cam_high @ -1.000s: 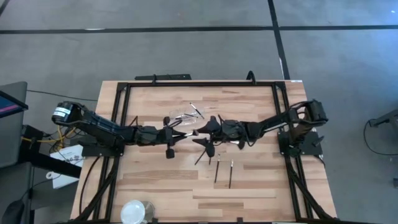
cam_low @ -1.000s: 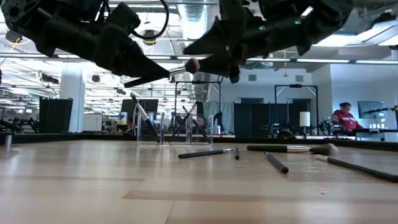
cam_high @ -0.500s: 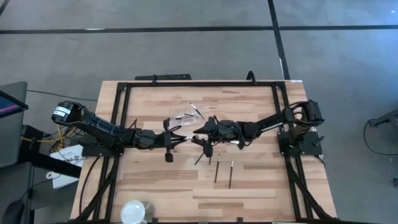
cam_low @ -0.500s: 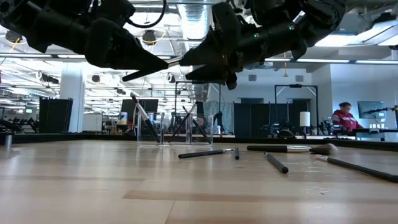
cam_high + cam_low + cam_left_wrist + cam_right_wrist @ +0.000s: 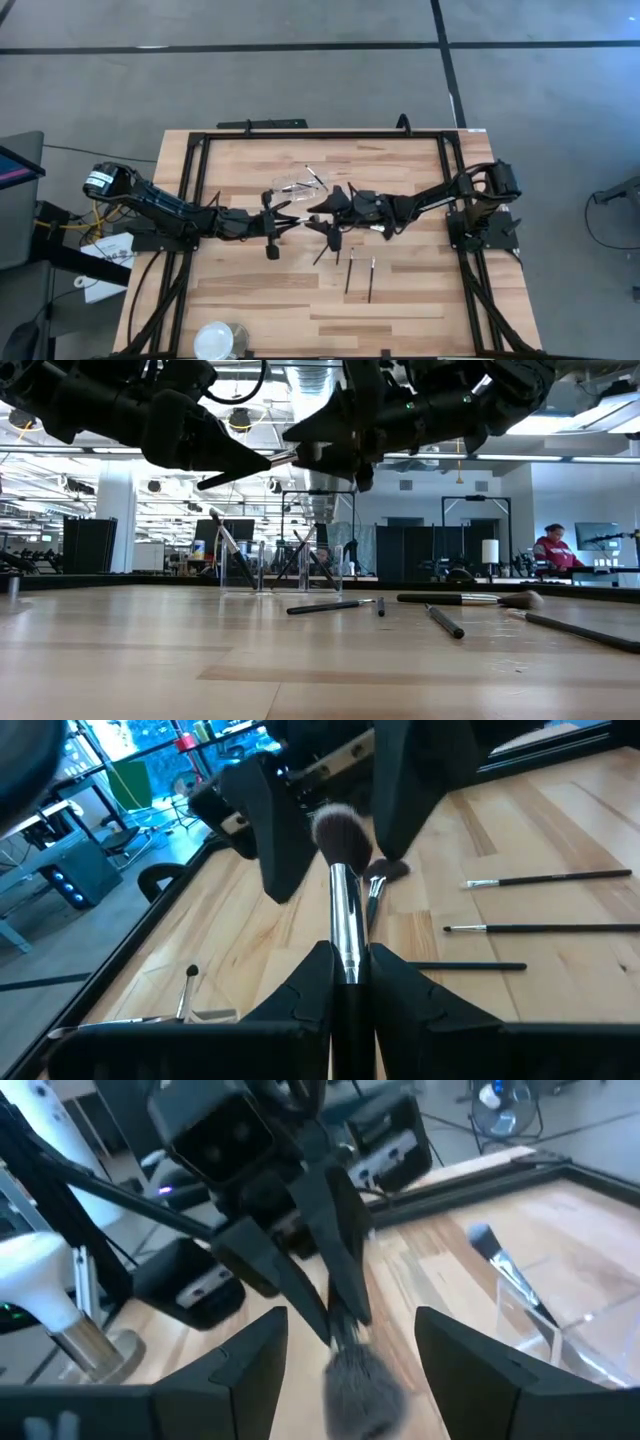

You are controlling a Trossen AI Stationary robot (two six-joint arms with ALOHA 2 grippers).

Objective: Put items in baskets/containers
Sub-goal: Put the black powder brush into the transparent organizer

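Wooden table (image 5: 260, 300) seen from above, two dark arms reaching inward and meeting near its centre; left claw (image 5: 290, 218) (image 5: 347, 982) pinching a makeup brush (image 5: 343, 910) by its silver ferrule, held well above the table, fluffy bristle head pointing toward the right arm; right claw (image 5: 317, 215) (image 5: 345, 1350) spread wide, one finger on either side of that bristle head, not pressed onto it; both claws (image 5: 285, 457) raised high in the low view, tips nearly meeting; clear container (image 5: 292, 186) (image 5: 281, 568) just beyond the claws toward the far side of the table, several brushes leaning inside it; loose brushes (image 5: 358, 276) lying flat on the bare wood nearer than the right claw, slightly right of centre, apart from one another; from the low view, one large loose brush (image 5: 470, 599) with a pale fluffy head lying to the right of the container; round white and clear object (image 5: 219, 340) at the near edge, left of centre; person in red (image 5: 553, 549) seated far off in the room behind the table.
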